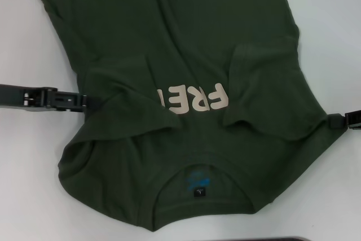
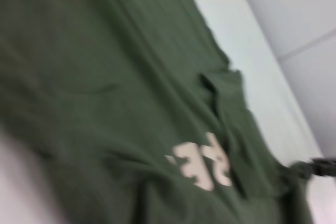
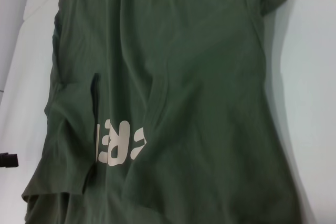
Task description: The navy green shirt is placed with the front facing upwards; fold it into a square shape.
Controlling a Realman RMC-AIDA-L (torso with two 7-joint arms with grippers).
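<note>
Shirt (image 1: pixel 169 43) fabric is spread across the white table (image 1: pixel 333 38), both sleeves folded inward, cream letters "FRE" readable. Its edges are met by the left gripper (image 1: pixel 84 101) and right gripper (image 1: pixel 333 121); the left is open, the right grips the fabric.

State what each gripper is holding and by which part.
Both meet the navy green shirt at its side edges: left gripper, right gripper. The left is open and holds nothing; the right grips the shirt's edge.

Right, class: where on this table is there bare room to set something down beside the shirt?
Bare table lies right of the shirt, above the right gripper, and left of it, above and below the left gripper. A small patch sits right of the collar. The middle is crowded: the shirt covers it, with both sleeves folded in.
</note>
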